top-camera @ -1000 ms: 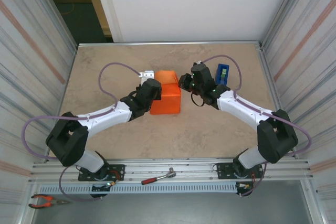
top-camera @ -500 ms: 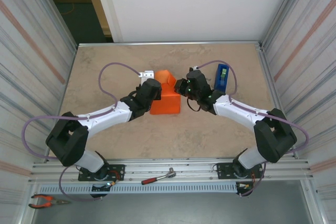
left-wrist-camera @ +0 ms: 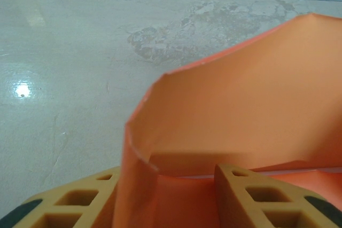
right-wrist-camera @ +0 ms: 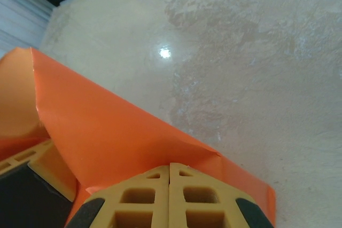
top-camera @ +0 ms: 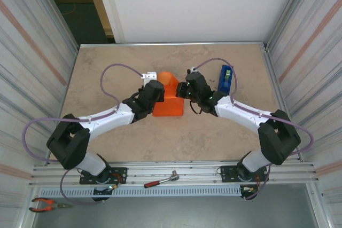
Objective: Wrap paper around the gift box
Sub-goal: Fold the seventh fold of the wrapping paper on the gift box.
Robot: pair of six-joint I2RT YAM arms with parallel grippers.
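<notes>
The bright orange thin paper sheet [top-camera: 170, 105] forms a low parcel mid-table on the beige stone-patterned table [top-camera: 107, 68], with one flap standing up and curling at its far end. The left gripper [left-wrist-camera: 165, 185] has its jaws spread, the flap's edge falling between them. The right gripper [right-wrist-camera: 170, 172] has its jaws clenched together on a creased fold; whether paper is pinched cannot be told. Whatever the paper covers is hidden.
</notes>
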